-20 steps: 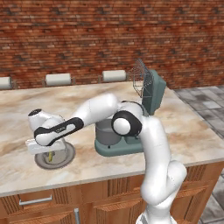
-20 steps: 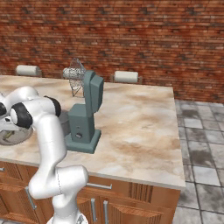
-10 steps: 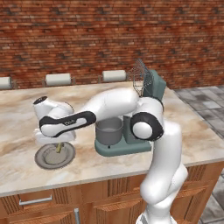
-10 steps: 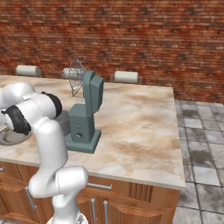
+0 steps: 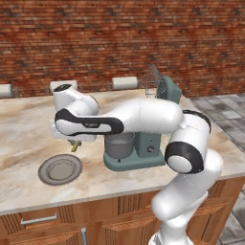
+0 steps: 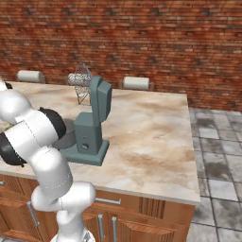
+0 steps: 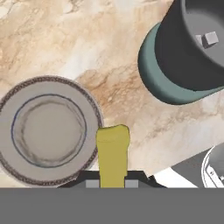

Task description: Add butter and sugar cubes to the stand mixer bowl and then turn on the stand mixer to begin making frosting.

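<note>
— The arm has lifted off the plate [image 5: 59,169] and swung toward the mixer since a moment ago; the hand was right down over the plate then.

— And the gripper [image 5: 74,145] now?

— It hangs above the marble counter [image 5: 28,134], between the plate and the stand mixer bowl [image 5: 119,145]. Its jaws are clenched on the butter [image 7: 112,154], the yellow stick poking down out of them.

— Is the butter over the bowl?

— No, it sits beside the plate's rim, over bare counter, going by the hand view.

— The sugar cubes [image 7: 207,39]?

— Two pale cubes lie on the bottom of the dark bowl. The bowl stands on the base of the stand mixer [image 6: 92,125], whose head is tilted back, whisk [image 6: 80,81] up in the air.
</note>
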Motion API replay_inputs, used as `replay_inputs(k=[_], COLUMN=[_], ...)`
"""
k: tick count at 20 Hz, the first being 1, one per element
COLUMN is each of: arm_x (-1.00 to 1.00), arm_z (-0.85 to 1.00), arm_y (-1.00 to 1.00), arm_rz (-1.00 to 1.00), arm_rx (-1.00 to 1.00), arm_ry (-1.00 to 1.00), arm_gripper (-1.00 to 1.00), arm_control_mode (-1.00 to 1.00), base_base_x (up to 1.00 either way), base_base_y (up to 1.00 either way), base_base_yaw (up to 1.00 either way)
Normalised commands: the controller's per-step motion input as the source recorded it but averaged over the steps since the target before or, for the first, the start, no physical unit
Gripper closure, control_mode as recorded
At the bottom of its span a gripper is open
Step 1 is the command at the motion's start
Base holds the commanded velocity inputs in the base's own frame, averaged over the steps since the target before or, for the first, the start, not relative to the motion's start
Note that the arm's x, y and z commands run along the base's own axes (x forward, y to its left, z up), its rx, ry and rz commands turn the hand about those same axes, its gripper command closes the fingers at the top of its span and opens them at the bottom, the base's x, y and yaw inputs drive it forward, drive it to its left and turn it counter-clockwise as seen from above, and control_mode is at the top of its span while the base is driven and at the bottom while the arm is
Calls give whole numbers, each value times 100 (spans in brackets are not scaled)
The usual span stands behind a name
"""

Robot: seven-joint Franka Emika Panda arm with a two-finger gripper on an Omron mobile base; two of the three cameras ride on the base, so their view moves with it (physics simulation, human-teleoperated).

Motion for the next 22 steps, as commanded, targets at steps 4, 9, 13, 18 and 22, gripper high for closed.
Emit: replay_inputs(k=[4, 9, 13, 18, 22], arm_x=[0, 0, 0, 4, 9], arm_z=[62, 35, 8, 0, 0], arm_y=[-48, -52, -60, -60, -49], arm_rz=[-16, -17, -17, -14, -12], arm_rx=[2, 0, 0, 0, 0], arm_ry=[0, 0, -4, -8, -9], arm_gripper=[100, 100, 100, 100, 100], arm_control_mode=[-100, -100, -100, -100, -100], base_base_x=[0, 0, 0, 0, 0], base_base_y=[0, 0, 0, 0, 0], base_base_yaw=[0, 0, 0, 0, 0])
